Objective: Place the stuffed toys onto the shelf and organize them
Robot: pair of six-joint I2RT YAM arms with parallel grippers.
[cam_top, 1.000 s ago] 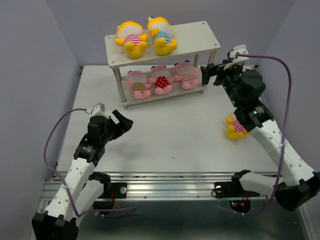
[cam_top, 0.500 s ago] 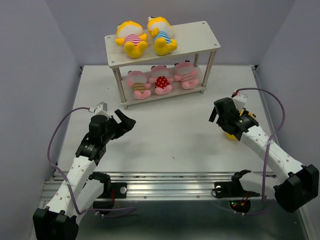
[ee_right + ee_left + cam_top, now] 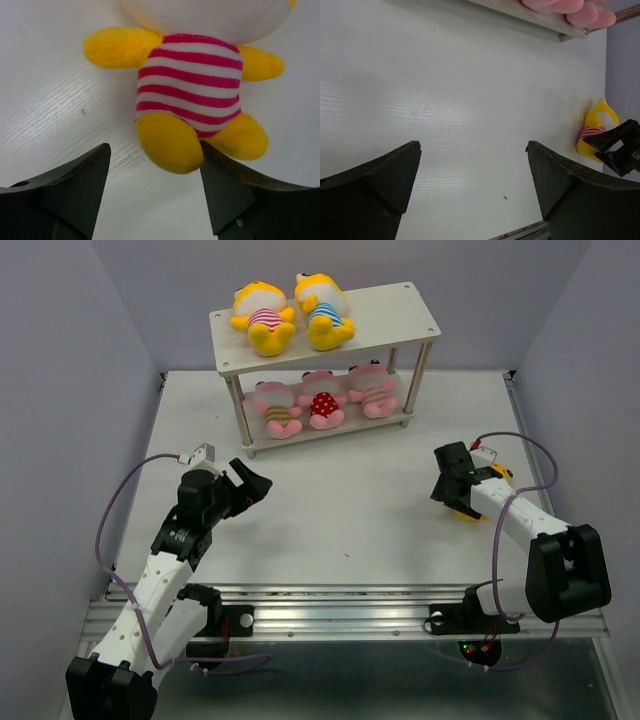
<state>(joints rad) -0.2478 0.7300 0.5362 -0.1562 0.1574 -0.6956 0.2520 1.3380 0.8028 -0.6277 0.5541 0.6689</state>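
Observation:
The off-white two-tier shelf stands at the back. Two yellow toys lie on its top board. Three pink toys lie on its lower board. A third yellow toy with a pink-striped belly lies on the table at the right. My right gripper is open, low over this toy, with its fingers on either side of one foot. My left gripper is open and empty over bare table at the left.
The left wrist view shows the shelf's lower board edge, the yellow toy and the right gripper far across the table. The table's metal front rail runs along the near edge. Purple walls close in both sides.
My right arm has swung from beside the shelf's right end down and forward to the yellow toy on the table, jaws open. The left arm has barely moved.

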